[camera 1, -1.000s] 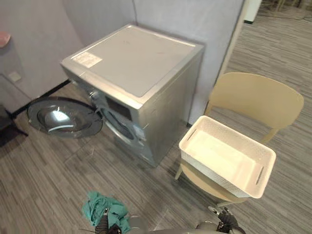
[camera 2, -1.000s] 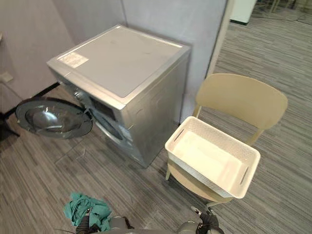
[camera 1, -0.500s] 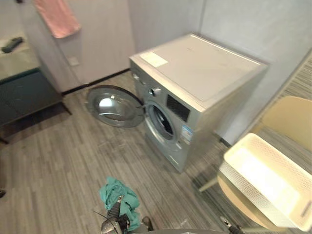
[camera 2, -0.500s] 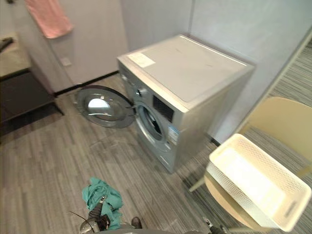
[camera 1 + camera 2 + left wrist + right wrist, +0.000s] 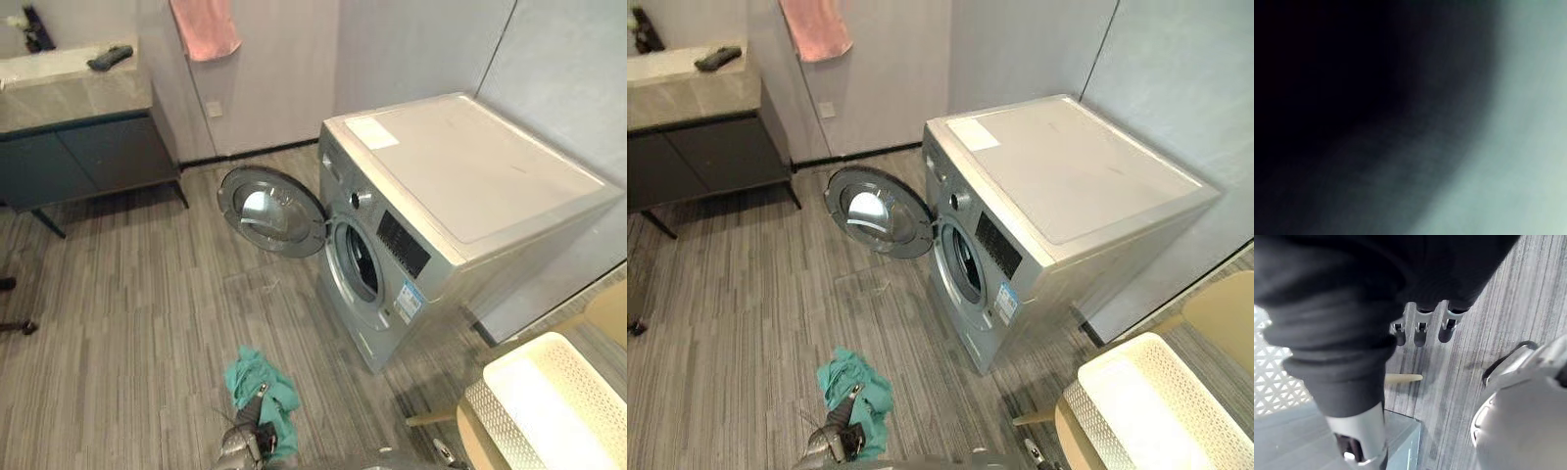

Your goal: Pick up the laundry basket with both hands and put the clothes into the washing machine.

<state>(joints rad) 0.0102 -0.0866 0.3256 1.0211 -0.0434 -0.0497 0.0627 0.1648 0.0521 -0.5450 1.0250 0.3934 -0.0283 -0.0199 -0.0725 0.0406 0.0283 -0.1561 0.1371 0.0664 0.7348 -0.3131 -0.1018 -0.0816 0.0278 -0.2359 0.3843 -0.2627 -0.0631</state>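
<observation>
While crumpled teal cloth (image 5: 251,372) swathes left robot hand (image 5: 253,427), grip unreadable, right robot hand (image 5: 1420,329) slack-fingered, boxy silver washer (image 5: 470,166)

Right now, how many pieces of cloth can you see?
2. A pink towel hangs on the wall beside the dark cabinet; a crumpled teal garment is low in front of the silver front-loading washing machine. More could be hidden inside its drum.

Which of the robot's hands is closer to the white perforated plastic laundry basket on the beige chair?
Right. The right hand hangs just beside the white perforated plastic laundry basket; the left hand is farther away, at the crumpled teal cloth.
</observation>
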